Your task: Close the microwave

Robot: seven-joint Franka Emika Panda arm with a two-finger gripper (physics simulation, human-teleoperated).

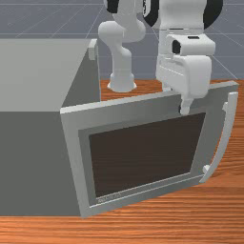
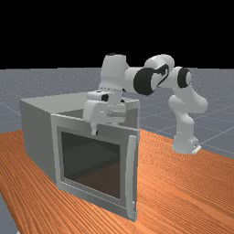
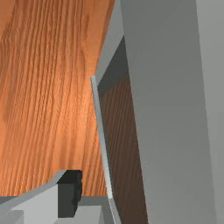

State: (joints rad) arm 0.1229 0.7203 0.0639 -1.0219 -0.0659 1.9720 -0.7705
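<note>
Microwave, one, grey, boxy, standing on an orange-brown wood table; in the front view it lies at nine o'clock from its door, in the far view at ten o'clock. Door, one, grey frame, standing well open and upright, swung out from the body; in the front view its hinged edge is at nine o'clock on the panel. Window, dark brown, set within the frame. Handle, pale, bowed, fixed at three o'clock on the door as the front view has it. Gripper, one, two-fingered, white and grey, at the door's top edge: one o'clock from the panel's middle in the front view, twelve o'clock in the far view. Jaws parted, gripping nothing; one finger hangs on the window-and-handle side of the top edge, its mate is partly hidden beyond that edge. Contact between finger and frame: cannot be told. In the wrist view, one black finger pad, with wood and the grey panel beside it. Arm, white with black joints, reaching across the far view from its base, which there stands between two and three o'clock from the door.
</note>
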